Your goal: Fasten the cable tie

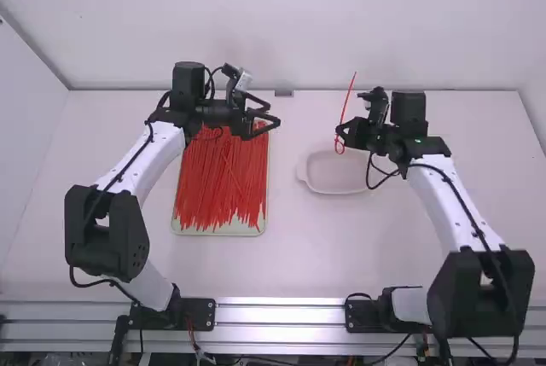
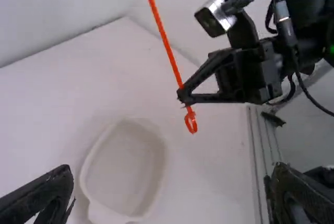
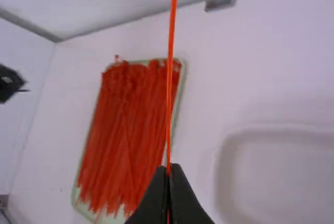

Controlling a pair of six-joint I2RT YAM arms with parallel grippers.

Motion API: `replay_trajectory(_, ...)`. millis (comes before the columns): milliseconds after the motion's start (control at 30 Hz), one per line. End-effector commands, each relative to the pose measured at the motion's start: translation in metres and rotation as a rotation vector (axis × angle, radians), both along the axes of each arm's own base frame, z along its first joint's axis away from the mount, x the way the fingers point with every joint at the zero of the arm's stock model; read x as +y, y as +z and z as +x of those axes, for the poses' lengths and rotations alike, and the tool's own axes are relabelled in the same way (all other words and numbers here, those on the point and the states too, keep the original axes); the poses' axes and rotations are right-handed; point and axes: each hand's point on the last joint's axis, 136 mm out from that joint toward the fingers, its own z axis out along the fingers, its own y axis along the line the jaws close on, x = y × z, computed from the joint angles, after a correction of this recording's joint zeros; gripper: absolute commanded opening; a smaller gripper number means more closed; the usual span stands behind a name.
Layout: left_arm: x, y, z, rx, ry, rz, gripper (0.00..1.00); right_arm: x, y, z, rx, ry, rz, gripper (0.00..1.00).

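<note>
My right gripper (image 1: 343, 134) is shut on a red cable tie (image 1: 348, 97), held in the air above the far rim of a white bowl (image 1: 328, 180). The tie's tail points up and a small closed loop (image 2: 191, 124) hangs below the shut fingertips (image 2: 181, 94). In the right wrist view the strap (image 3: 171, 51) rises straight out of the pinched gripper (image 3: 168, 173). My left gripper (image 1: 256, 124) hovers open over the far end of the tray (image 1: 220, 231), nothing between its wide-apart fingers (image 2: 47, 195).
The tray holds a thick pile of loose red cable ties (image 1: 220, 178), which also lies to one side in the right wrist view (image 3: 130, 130). The bowl (image 3: 271, 172) has nothing in it. A grey bracket (image 1: 284, 91) sits at the table's back edge.
</note>
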Motion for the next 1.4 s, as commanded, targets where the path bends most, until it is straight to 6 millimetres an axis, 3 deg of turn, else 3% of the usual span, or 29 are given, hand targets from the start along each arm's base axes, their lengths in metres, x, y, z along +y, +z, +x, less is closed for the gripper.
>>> replay_trajectory(0,0.002,-0.013,0.006,-0.048,0.024,0.059,0.99,-0.003,-0.03,0.009,0.059,-0.02,-0.042,0.0)
replay_trajectory(267,0.031,-0.033,0.02,0.034,0.147,0.128,0.99,-0.003,-0.102,0.02,0.219,-0.021,-0.043,0.0)
replay_trajectory(467,0.053,-0.036,0.023,0.071,0.185,0.125,0.99,-0.009,-0.138,0.017,0.299,-0.038,-0.087,0.0)
replay_trajectory(600,0.057,-0.042,0.02,0.081,0.181,0.144,0.99,-0.004,-0.153,0.014,0.331,-0.026,-0.096,0.0)
replay_trajectory(1300,0.056,-0.044,0.017,0.075,0.169,0.151,0.99,0.004,-0.158,0.011,0.347,-0.016,-0.102,0.0)
replay_trajectory(1333,0.055,-0.044,0.017,0.075,0.167,0.151,0.99,0.004,-0.158,0.012,0.346,-0.017,-0.102,0.04)
replay_trajectory(1367,0.054,-0.044,0.016,0.075,0.164,0.152,0.99,0.004,-0.158,0.011,0.347,-0.016,-0.102,0.2)
